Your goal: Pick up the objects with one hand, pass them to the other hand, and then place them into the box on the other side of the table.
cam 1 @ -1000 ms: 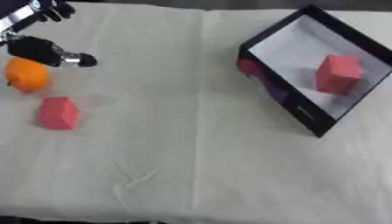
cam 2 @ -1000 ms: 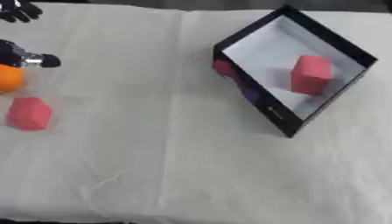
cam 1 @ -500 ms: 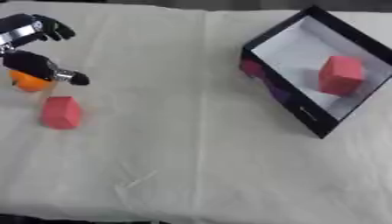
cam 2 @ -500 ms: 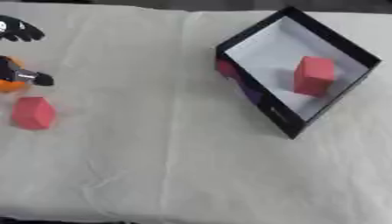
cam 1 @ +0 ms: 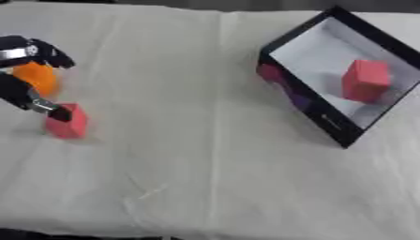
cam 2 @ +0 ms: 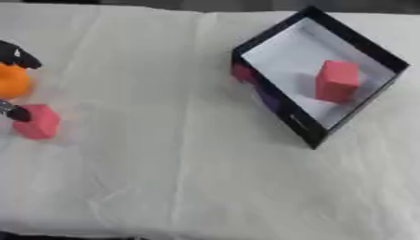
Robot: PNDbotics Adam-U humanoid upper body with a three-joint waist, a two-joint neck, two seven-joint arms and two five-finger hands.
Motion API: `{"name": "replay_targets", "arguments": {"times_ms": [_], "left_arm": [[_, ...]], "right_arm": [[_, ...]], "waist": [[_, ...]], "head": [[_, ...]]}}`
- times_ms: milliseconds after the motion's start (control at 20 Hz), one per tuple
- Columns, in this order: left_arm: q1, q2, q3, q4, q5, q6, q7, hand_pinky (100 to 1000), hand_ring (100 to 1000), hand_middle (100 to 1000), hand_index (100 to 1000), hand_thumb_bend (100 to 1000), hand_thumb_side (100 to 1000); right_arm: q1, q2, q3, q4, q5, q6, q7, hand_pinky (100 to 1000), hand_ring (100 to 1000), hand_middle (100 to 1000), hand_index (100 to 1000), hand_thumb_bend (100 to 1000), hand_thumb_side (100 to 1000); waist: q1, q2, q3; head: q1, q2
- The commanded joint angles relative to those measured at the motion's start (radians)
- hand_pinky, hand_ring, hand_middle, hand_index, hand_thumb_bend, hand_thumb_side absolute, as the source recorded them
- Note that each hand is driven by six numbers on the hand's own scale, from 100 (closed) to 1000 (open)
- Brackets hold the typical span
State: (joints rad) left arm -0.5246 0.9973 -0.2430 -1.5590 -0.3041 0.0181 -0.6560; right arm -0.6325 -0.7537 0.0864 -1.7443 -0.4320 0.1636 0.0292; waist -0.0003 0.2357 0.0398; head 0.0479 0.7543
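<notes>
The left hand (cam 1: 23,75) has its fingers and thumb open over the orange ball (cam 1: 37,77), just beside the loose pink block (cam 1: 67,123), far across from the box (cam 1: 305,104). This looks like the approach; next it must grasp, lift and pass it over.

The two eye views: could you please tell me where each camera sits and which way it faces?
Left eye view: in the head, looking down at the white-clothed table; the left hand shows open over an orange ball.
Right eye view: beside it, same aim; only that hand's fingers show.
Shared: pink block, black box holding a pink cube.
</notes>
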Motion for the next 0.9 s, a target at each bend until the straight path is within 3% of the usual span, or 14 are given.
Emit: {"name": "replay_targets", "arguments": {"times_ms": [50,600,900], "left_arm": [[-0.002,0.056,0.027,-0.018,0.017,-0.005,-0.045,895,854,785,871,909,518],[-0.008,0.055,0.030,-0.003,-0.091,-0.012,-0.194,902,870,797,873,866,369],[-0.018,0.035,0.008,0.015,-0.170,-0.031,-0.200,895,867,791,857,867,324]], "right_arm": [[-0.007,-0.038,-0.014,-0.010,0.012,0.003,-0.003,939,934,1000,1000,100,531],[0.010,-0.034,-0.003,-0.017,0.038,0.000,0.011,938,934,1000,1000,100,528],[0.014,-0.030,0.001,-0.017,0.049,0.000,0.018,939,934,1000,1000,100,526]], "waist": [[0.013,-0.033,0.002],[0.010,-0.032,0.001],[0.010,-0.033,-0.001]], "head": [[0.000,-0.004],[0.012,-0.005],[0.022,-0.003]]}}
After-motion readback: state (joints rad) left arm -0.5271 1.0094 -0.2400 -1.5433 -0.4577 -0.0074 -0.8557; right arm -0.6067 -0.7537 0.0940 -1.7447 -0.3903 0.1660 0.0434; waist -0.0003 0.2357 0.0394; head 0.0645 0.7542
